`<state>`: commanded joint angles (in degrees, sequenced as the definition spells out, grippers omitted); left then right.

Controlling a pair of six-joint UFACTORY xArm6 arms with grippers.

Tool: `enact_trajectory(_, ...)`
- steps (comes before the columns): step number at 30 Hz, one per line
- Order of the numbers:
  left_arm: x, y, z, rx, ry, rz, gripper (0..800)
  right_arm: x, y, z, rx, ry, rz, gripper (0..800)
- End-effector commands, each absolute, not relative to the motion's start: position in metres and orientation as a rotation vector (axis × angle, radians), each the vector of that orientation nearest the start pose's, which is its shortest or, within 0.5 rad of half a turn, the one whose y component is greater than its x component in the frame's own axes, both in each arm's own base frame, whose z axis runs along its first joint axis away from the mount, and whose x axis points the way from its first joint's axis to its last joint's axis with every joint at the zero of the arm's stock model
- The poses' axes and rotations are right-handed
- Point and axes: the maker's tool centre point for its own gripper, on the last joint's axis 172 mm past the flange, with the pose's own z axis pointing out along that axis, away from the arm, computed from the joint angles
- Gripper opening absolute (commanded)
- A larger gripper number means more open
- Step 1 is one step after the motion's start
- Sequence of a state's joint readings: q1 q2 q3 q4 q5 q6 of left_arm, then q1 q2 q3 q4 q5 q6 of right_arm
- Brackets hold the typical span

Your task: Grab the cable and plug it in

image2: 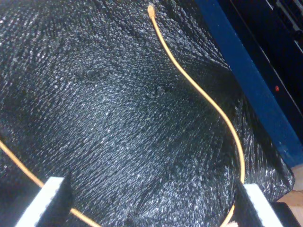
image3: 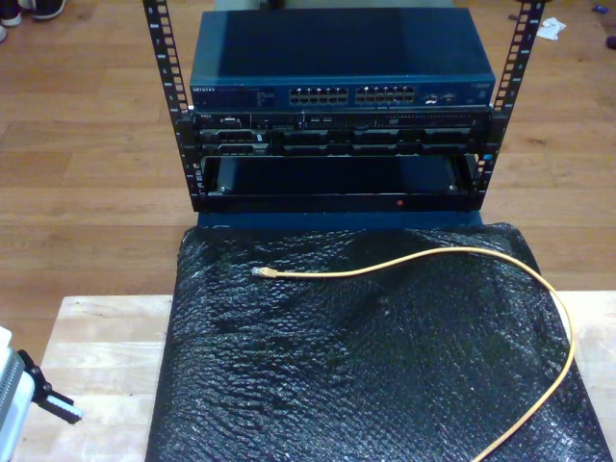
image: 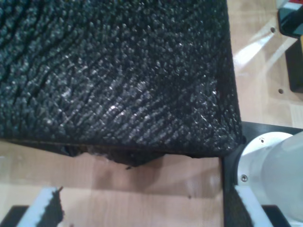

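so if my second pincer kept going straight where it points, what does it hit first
Probably the black bubble-wrap sheet, with my second pincer open above it; the cable curves off to one side, though depth is unclear.

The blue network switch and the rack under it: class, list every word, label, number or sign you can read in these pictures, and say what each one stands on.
Pale lettering at the front corner of the blue switch, on the exterior view's left: NETGEAR.
Small marks on the black units below it: too small to read.
Black mat, cable, wooden table: no text.
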<state>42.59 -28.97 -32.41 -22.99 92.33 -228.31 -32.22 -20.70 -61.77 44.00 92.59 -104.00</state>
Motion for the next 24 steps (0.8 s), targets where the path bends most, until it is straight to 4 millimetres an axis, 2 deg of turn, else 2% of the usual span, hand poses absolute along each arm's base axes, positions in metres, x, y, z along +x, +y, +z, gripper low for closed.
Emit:
enact_trajectory(5,0.216,0.044,0.202,1.890,-1.736,0.472,800,0.404,0.005,0.384,-2.122,-1.473,-0.870,798)
enact_trajectory(10,0.222,0.035,0.203,1.882,-1.749,0.436,800,0.413,0.027,0.384,-2.147,-1.484,-0.835,793)
enact_trajectory(15,0.231,0.025,0.201,1.902,-1.755,0.394,800,0.427,0.033,0.373,-2.241,-1.513,-0.778,794)
enact_trajectory(20,0.243,0.027,0.192,1.954,-1.748,0.376,800,0.434,0.058,0.357,-2.277,-1.627,-0.681,794)
enact_trajectory(24,0.243,0.028,0.185,1.966,-1.707,0.359,800,0.442,0.078,0.348,-2.322,-1.687,-0.606,794)
